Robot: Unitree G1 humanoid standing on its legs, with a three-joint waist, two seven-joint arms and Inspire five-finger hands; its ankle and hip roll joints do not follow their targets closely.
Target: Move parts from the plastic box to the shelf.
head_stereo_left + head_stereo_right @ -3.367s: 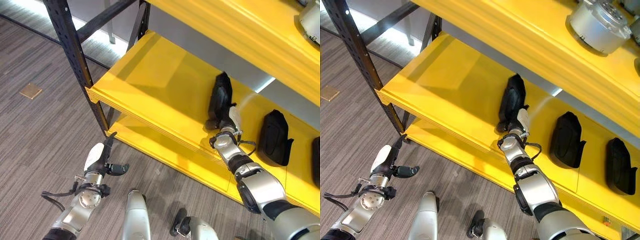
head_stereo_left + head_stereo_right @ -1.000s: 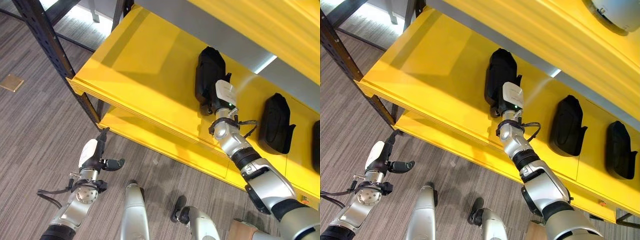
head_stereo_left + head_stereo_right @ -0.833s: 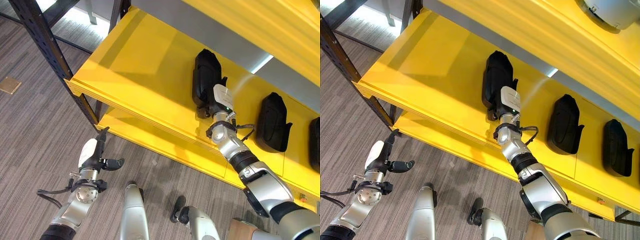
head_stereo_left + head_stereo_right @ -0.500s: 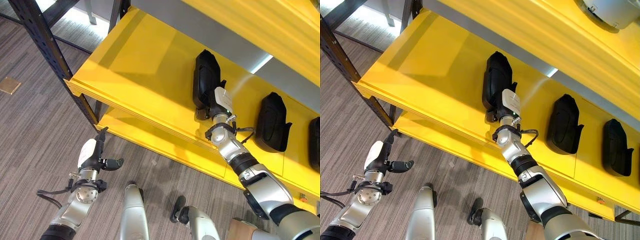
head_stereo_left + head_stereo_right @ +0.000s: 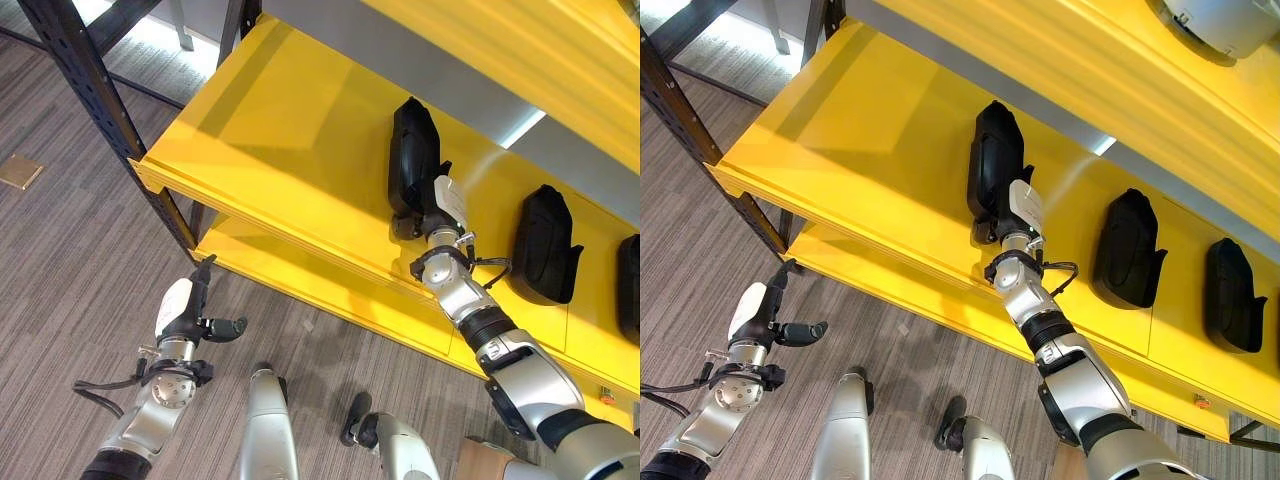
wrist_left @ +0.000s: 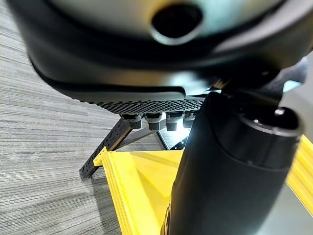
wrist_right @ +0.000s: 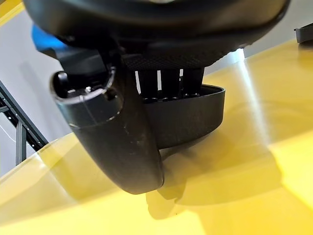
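Evidently rigid and smooth — the black part (image 5: 412, 156) on the shelf (image 5: 290, 150), at the right hand's (image 5: 440, 205) twelve o'clock — best taken across its narrow sides; fingers' state: cannot tell.

The right arm stretches forward and up, wrist nearly straight, its right hand (image 5: 436, 205) raised at the arm's far end with the white-covered back uppermost and the fingers (image 7: 168, 81) held straight in a row. The left arm hangs low, bent at the elbow; the left hand (image 5: 190, 313) points upward, fingers straight, thumb jutting sideways.
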